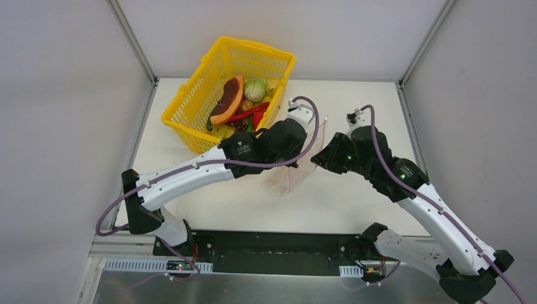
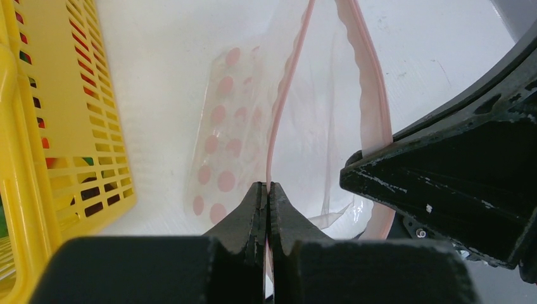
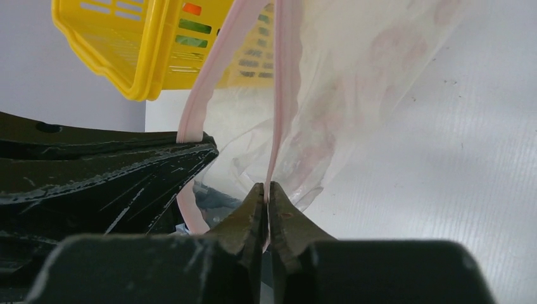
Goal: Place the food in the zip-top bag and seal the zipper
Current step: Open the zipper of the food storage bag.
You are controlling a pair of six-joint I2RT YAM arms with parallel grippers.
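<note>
Zip-top bag is held open by left gripper and right gripper, each clamped on one zipper lip (food sits in the yellow basket); loading likely needs one freed.

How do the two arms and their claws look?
The left arm and the right arm have white links, black joints and a purple cable along each. The left claw and the right claw are black, with tapered fingers scuffed white. The right arm shows green lights.

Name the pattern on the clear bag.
Pink dots on the bag, clearest in the left wrist view.
</note>
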